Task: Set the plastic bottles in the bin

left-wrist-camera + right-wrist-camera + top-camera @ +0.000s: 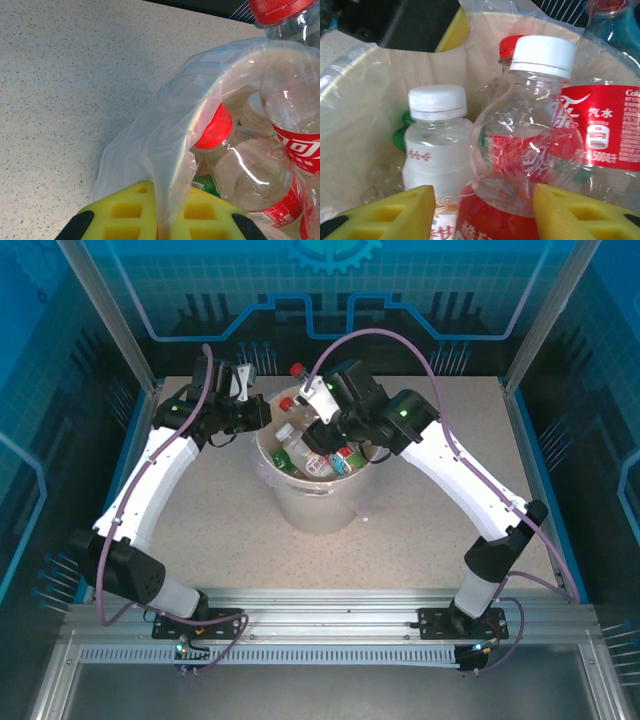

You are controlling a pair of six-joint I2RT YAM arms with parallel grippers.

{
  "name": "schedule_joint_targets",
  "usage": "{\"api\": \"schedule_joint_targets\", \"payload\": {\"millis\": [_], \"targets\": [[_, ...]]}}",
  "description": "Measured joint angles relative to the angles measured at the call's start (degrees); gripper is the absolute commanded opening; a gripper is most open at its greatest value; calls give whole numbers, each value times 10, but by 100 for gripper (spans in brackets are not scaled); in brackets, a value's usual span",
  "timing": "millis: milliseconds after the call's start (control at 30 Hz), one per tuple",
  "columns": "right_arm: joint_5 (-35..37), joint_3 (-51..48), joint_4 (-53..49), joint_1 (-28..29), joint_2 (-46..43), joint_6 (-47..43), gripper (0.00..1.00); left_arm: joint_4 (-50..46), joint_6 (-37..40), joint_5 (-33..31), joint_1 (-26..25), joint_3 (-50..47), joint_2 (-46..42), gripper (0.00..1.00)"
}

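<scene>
Since the pile's a jumble I can't give you an exact total, but I count at least four plastic bottles inside the one bin. There's a small milky bottle with a white cap and a clear white-capped bottle with a red label. A red cap pokes up right behind that one, and a tall red-label bottle has its neck clearing the rim. There's also a bit of green low down that I can't identify for sure. The bin sits in the middle of the speckled table between the two arms, with one clear liner draped over its rim. The tall bottle crowds the right-hand side of the white-capped one, touching or nearly so. The left arm reaches forward and bends inward to the bin's left rim. There the left gripper has its yellow pads closed tight, with a fold of the liner pinched between them. The right arm curls in from the right, and the right gripper points down into the bin. Its fingers stand apart on either side of the white-capped bottle, and honestly I can't tell if they're squeezing it or just sitting next to it.
</scene>
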Motion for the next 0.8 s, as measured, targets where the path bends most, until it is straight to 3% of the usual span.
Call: {"api": "schedule_joint_targets", "payload": {"millis": [467, 800], "targets": [[7, -101, 104, -7, -33, 3, 47, -3, 0, -1, 4, -4, 0, 0], [-44, -60, 88, -15, -33, 2, 59, 0, -1, 0, 6, -4, 0, 0]]}}
